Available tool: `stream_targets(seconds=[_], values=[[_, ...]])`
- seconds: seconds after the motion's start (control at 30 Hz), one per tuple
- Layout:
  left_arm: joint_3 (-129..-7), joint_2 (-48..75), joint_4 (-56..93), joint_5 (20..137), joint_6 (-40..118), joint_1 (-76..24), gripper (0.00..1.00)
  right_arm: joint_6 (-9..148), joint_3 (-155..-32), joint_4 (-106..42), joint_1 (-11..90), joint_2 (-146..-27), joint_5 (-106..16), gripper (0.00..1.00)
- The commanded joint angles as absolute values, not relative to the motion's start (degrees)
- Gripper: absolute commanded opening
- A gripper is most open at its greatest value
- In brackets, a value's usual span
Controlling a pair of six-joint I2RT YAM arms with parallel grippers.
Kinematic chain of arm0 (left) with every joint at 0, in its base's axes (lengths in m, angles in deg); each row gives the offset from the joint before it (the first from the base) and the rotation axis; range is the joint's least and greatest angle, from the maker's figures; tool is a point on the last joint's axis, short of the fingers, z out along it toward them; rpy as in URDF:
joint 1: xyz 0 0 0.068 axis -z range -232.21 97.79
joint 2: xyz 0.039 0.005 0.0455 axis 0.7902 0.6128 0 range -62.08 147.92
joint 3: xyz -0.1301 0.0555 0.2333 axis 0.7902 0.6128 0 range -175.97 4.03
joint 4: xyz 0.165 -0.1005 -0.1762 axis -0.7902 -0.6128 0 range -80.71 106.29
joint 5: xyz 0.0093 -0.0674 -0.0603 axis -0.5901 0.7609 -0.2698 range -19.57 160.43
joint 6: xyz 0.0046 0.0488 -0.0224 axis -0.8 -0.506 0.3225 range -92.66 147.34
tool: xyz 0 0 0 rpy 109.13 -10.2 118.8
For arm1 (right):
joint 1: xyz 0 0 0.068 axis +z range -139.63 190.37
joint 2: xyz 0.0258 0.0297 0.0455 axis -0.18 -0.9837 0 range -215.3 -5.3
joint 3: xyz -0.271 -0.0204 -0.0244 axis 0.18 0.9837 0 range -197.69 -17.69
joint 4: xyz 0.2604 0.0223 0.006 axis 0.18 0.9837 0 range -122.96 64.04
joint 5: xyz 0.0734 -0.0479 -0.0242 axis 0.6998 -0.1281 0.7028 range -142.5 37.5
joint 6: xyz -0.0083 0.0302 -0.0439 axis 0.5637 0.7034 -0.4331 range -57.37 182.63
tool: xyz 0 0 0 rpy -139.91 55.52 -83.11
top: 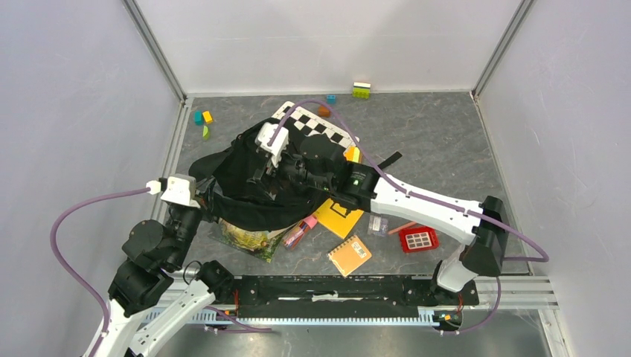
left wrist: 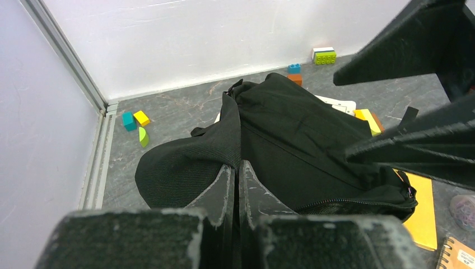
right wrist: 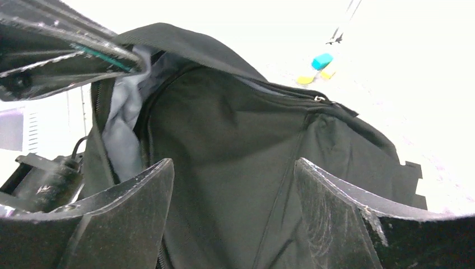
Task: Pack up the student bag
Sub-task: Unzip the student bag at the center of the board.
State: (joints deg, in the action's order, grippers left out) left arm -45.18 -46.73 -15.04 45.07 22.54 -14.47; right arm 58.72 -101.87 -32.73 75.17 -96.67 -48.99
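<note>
Left pincer point(left wrist: 237, 168): my two fingers are clenched together on a fold of black fabric at the near left edge of the student bag point(left wrist: 291, 129). Right pincer point(right wrist: 232, 165): released, with my fingers spread wide over the bag's upper panel, beside a zipped opening that shows grey lining. I cannot tell whether these fingers touch the cloth.

The bag lies slumped left of centre on the grey surface point(top: 446, 134). Its far side covers part of a checkered board point(top: 321, 128) and its near side rests on a green picture book point(top: 249, 238). A yellow notebook point(top: 338, 219) pokes out at the bag's right. An orange spiral notepad point(top: 350, 255) and a red calculator point(top: 418, 239) lie nearer the bases. A green block point(top: 362, 90) stands by the far wall.
</note>
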Motion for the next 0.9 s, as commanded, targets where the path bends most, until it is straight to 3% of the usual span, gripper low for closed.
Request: stream_targets(seconds=[0.0, 0.33, 0.87], values=[[-47.2, -47.6, -12.0, 44.4, 20.9, -14.5, 0.02, 57.3, -108.4, -27.3, 74.8, -100.5, -45.8, 0.82], [-47.2, -46.9, -12.1, 44.4, 20.5, -14.5, 0.02, 58.5, -109.3, -25.4, 74.8, -102.2, -37.2, 0.82], [-46.9, -46.5, -11.9, 44.3, 20.7, -14.5, 0.02, 58.6, -109.4, -24.6, 77.1, -104.3, -37.6, 0.84]])
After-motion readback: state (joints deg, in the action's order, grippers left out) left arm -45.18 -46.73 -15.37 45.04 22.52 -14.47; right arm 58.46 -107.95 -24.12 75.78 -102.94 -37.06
